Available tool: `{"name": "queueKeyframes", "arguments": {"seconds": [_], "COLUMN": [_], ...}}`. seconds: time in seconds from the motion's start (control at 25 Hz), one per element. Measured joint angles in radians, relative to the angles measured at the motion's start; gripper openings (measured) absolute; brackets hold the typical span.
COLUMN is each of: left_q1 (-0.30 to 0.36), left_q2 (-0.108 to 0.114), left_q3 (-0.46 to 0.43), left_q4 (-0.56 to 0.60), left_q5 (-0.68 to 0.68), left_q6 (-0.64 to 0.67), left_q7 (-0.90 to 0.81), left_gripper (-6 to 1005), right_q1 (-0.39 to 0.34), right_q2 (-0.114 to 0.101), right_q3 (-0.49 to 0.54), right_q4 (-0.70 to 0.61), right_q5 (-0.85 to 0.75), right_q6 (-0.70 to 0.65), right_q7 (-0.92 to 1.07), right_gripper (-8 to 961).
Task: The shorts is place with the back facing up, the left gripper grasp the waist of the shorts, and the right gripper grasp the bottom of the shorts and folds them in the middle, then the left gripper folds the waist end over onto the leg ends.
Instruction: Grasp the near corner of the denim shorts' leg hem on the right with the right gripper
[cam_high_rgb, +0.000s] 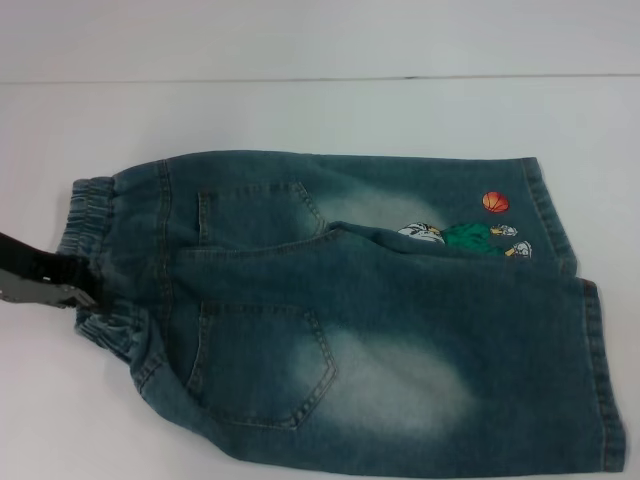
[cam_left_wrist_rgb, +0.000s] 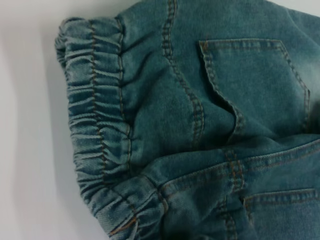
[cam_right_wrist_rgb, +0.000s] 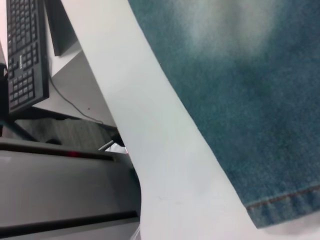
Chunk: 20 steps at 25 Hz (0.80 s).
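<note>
The denim shorts (cam_high_rgb: 350, 320) lie on the white table (cam_high_rgb: 300, 110), spread out flat with the legs side by side, both patch pockets facing up. The elastic waist (cam_high_rgb: 90, 215) is at the left and the leg ends (cam_high_rgb: 600, 370) are at the right, next to the cartoon embroidery (cam_high_rgb: 465, 238) and its orange ball (cam_high_rgb: 495, 202). My left gripper (cam_high_rgb: 70, 290) comes in from the left edge and its tip meets the waistband. The left wrist view looks closely at the gathered waistband (cam_left_wrist_rgb: 95, 125). The right gripper is out of view; its wrist view shows a stitched hem (cam_right_wrist_rgb: 285, 205).
The table's near edge (cam_right_wrist_rgb: 150, 150) runs diagonally through the right wrist view. Beyond it are a black keyboard (cam_right_wrist_rgb: 25, 55), a thin cable and the floor. White table surface surrounds the shorts at the back and left.
</note>
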Motion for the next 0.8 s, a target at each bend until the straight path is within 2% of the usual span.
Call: {"name": "queueKeyframes", "arguments": {"seconds": [0.2,0.24,0.28,0.36,0.8], "left_q1": [-0.005,-0.005,-0.006,-0.006,-0.006], "left_q2": [0.003,0.004,0.004,0.005,0.006], "left_q3": [0.0,0.0,0.0,0.0,-0.002], "left_q4": [0.0,0.0,0.0,0.0,0.003], "left_q5": [-0.001,-0.001,-0.001,-0.001,-0.002], "left_q6": [0.001,0.001,0.002,0.003,0.006], "left_q7": [0.0,0.0,0.0,0.0,0.001], "left_gripper": [53,54,54,56,64], "right_q1": [0.021,0.03,0.03,0.038,0.046], "right_q2": [0.018,0.03,0.03,0.047,0.066], "right_q3": [-0.015,-0.016,-0.016,-0.016,-0.02], "right_q4": [0.008,0.011,0.011,0.011,0.012], "right_q5": [-0.017,-0.046,-0.046,-0.079,-0.095], "right_q6": [0.006,0.014,0.014,0.024,0.049], "right_q7": [-0.005,-0.007,-0.007,-0.007,-0.008], "right_gripper": [922,921,921,921,920]}}
